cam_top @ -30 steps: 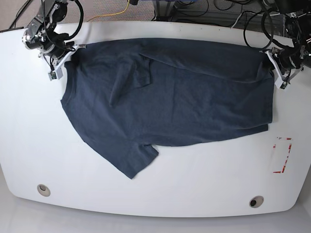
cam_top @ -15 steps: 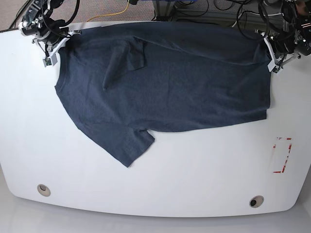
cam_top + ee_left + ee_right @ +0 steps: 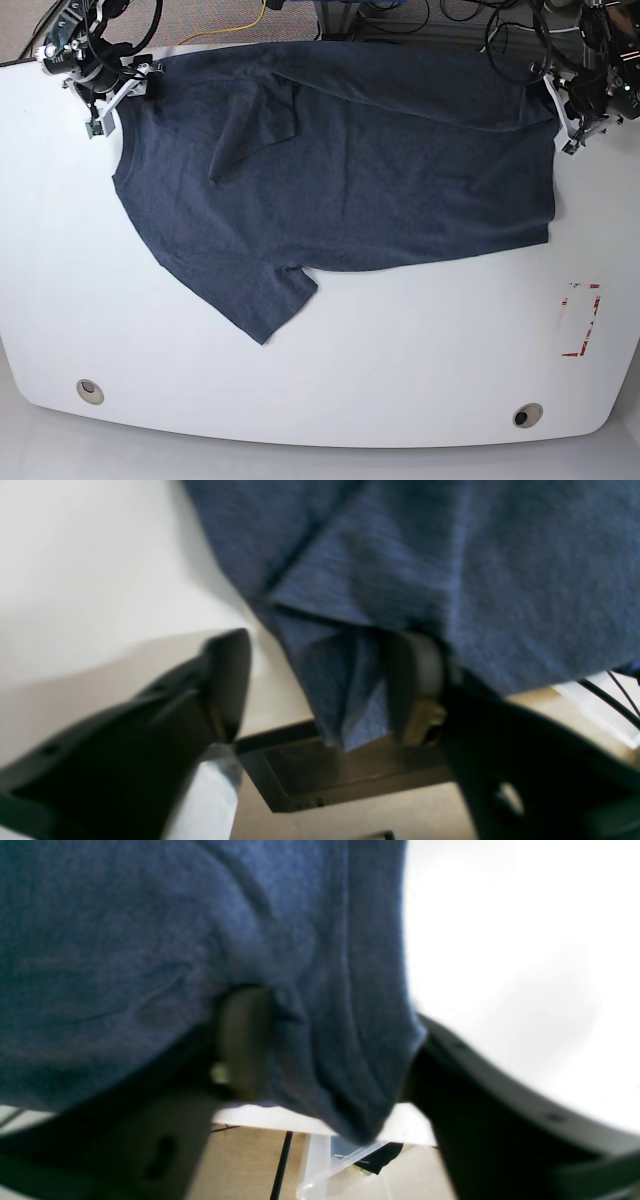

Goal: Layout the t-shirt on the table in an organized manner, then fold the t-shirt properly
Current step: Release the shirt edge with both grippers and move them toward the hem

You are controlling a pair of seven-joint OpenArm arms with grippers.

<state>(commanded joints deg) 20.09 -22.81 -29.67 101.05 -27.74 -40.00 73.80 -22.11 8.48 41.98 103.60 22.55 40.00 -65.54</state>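
The t-shirt (image 3: 340, 170) is lying spread across the far half of the table (image 3: 330, 400), its far edge reaching the table's far rim, one short sleeve pointing toward the near left and a second sleeve folded over onto the body near the far left.

Starting at the left of the base view, you are working the right gripper (image 3: 105, 95) at the far-left corner of the cloth. In its wrist view the jaws are standing apart with a bunch of fabric (image 3: 325, 1050) hanging between them; one dark finger (image 3: 240, 1040) is lying against the cloth, the other is off to the side, so I judge it open, not pinching.

Moving right, a diagonal crease and the folded sleeve (image 3: 265, 115) are interrupting the otherwise flat body.

At the far right, the left gripper (image 3: 568, 120) is sitting at the shirt's far-right corner. Its jaws are also wide apart: a pleated corner (image 3: 345, 690) is resting against one pad (image 3: 415, 685), with a clear gap to the other finger (image 3: 220, 685).

The risks from here: the bunched corners are overhanging the far rim, so the weight of the cloth could be dragging the edge off the table; and if you are folding without first freeing that tucked sleeve, you are locking the wrinkle in.
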